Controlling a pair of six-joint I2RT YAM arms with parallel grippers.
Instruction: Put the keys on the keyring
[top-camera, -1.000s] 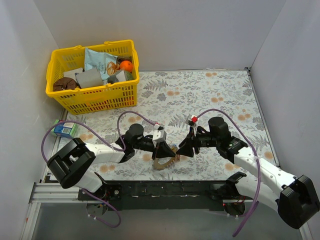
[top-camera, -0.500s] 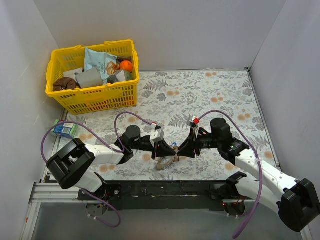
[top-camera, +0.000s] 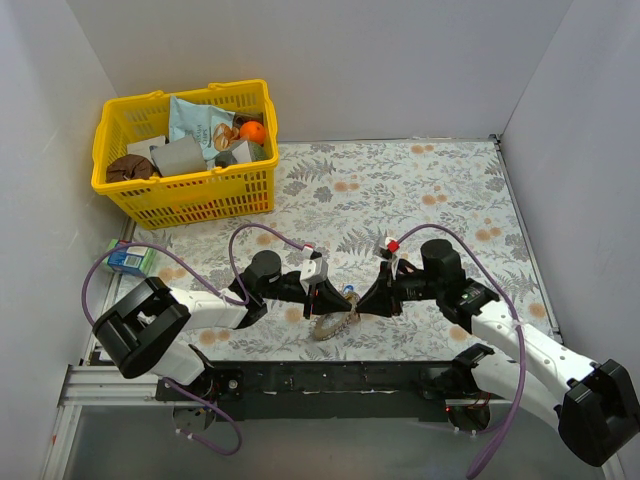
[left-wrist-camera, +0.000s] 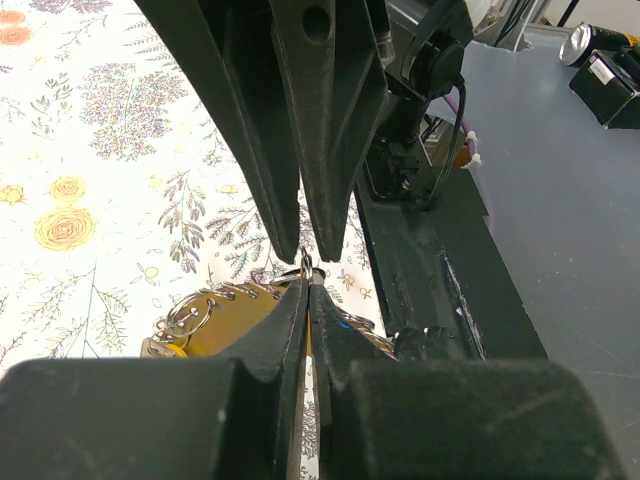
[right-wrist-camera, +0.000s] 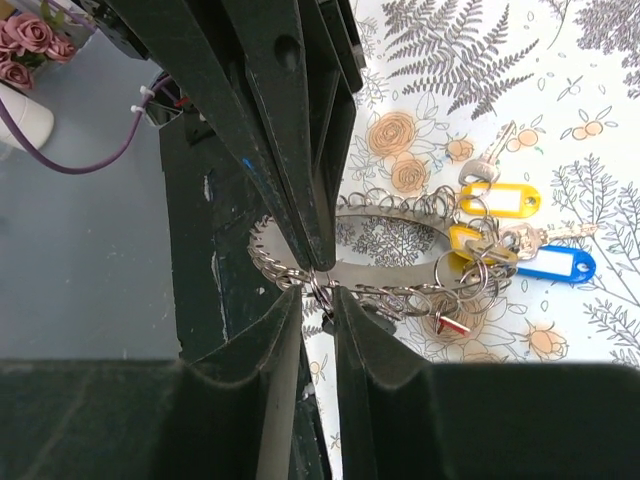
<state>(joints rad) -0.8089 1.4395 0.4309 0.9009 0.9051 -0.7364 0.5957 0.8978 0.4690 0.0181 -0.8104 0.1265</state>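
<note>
**A:** L gripper (left-wrist-camera: 305, 290), jaws?

**B:** Nearly closed, tiny gap. They pinch the keyring (right-wrist-camera: 385, 270) at its rim. The thin wire of a fringe loop (right-wrist-camera: 322, 288) sticks out right at the tips.

**A:** R gripper (right-wrist-camera: 318, 300)?

**B:** Jaws apart, but only a narrow gap. Its tips straddle that same fringe loop, nose to nose w/ the L tips. Can't tell if the pads touch the wire.

**A:** Where's the keyring?

**B:** Near the near edge of the floral mat (top-camera: 420, 190), approx. mid-width, under both grippers. Can't tell if it's flat on the mat or lifted a bit.

**A:** And the keys?

**B:** The keys (right-wrist-camera: 470, 245) are bunched against the keyring's rim among its small loops. That's the side toward the mat's middle, close to both sets of jaws.

**A:** Counts, pls.

**B:** 2 yellow heads (right-wrist-camera: 497, 200), 1 blue head (right-wrist-camera: 555, 265), 1 red head (right-wrist-camera: 452, 325), which is small & partly hidden. Also 2 bare silver blades (right-wrist-camera: 488, 160) showing. 1 keyring, 2 grippers.

**A:** Anything else?

**B:** 1 yellow basket (top-camera: 185, 195) at the mat's far-left corner, full of misc. items. 1 small blue box (top-camera: 127, 260) just off the mat's left edge.
</note>
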